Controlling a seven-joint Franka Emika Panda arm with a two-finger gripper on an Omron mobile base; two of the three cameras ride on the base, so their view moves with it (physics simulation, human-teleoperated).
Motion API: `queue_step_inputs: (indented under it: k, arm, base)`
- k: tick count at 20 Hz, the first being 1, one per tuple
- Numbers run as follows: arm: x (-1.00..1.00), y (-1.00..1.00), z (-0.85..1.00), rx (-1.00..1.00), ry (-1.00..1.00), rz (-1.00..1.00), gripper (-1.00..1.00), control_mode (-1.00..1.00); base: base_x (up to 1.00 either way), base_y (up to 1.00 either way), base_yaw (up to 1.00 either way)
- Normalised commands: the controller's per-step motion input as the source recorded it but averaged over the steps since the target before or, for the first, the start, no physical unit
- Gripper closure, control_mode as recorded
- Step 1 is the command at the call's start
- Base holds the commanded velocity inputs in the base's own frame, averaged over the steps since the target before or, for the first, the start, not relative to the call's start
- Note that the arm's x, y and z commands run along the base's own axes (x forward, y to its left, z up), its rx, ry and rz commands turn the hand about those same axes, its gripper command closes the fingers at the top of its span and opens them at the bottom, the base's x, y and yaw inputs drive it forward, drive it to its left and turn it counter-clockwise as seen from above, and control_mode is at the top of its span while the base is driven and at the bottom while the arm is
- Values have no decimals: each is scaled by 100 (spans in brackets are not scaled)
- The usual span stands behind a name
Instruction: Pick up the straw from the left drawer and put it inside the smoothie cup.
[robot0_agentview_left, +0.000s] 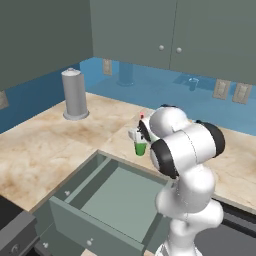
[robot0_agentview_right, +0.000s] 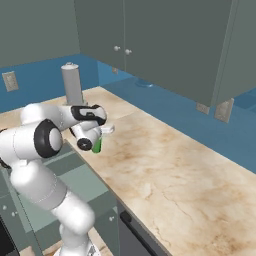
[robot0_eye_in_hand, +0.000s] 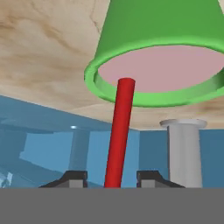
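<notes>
hand view: straw (robot0_eye_in_hand: 120, 131) runs up centre frame, tip in cup (robot0_eye_in_hand: 157, 70) pink fill, so insertion looks done; gripper (robot0_eye_in_hand: 111, 178) tips stand apart beside straw, contact unclear. left base view: cup (robot0_agentview_left: 141, 148) centre, drawer (robot0_agentview_left: 107, 197) open below. right base view: arm hides most of cup (robot0_agentview_right: 97, 146).

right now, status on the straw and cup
Tool open, fingers clear of straw. Straw tip in smoothie cup. Left drawer open. Nothing in the way.
</notes>
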Motion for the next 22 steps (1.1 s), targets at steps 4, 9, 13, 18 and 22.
queue_step_inputs:
  k: [4,9,13,18,22]
  arm:
    - [-40,34,1,0,-18,-5,-100,-100]
    - [-43,28,4,0,-19,-6,-100,-100]
    - [-52,18,26,0,-22,-6,-100,-100]
    - [-84,17,40,-1,-25,-5,-100,-100]
    - [-77,21,65,-3,-8,-3,-100,-100]
  base:
    - [0,0,0]
    - [0,0,0]
    - [0,0,0]
    - [0,0,0]
    - [0,0,0]
